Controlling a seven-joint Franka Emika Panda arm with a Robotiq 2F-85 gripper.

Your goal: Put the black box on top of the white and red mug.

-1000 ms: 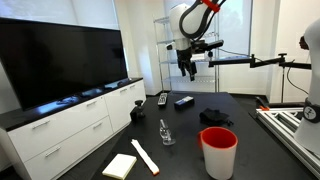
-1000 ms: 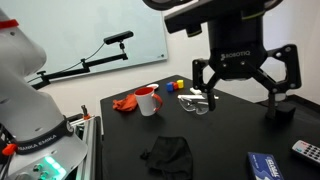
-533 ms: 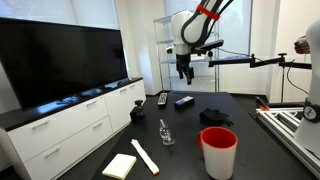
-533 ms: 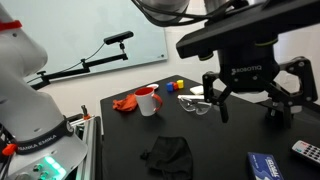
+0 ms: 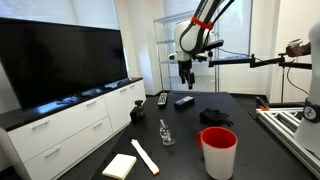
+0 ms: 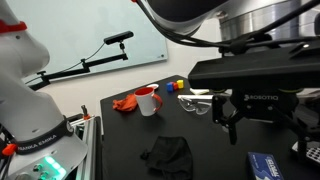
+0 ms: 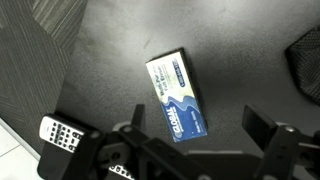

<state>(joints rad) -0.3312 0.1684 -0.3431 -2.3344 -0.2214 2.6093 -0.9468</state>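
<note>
The black box with a blue and white label (image 7: 178, 96) lies flat on the dark table; it shows in both exterior views (image 5: 184, 100) (image 6: 268, 166). My gripper (image 7: 200, 130) is open and empty. It hangs above the box with a clear gap (image 5: 187, 73) (image 6: 262, 115). The white and red mug (image 6: 148, 100) stands upright further along the table, well away from the box, and appears near the front in an exterior view (image 5: 219, 152).
A remote (image 7: 62, 133) (image 5: 162, 98) lies beside the box. A black cloth (image 6: 168, 155) (image 5: 215, 116) is between box and mug. An orange cloth (image 6: 124, 103), clear glasses (image 6: 198, 103), a white block (image 5: 120, 165) and a stick (image 5: 145, 156) also sit on the table.
The arm has carried the open gripper lower and over toward the box. Nothing on the table has moved.
</note>
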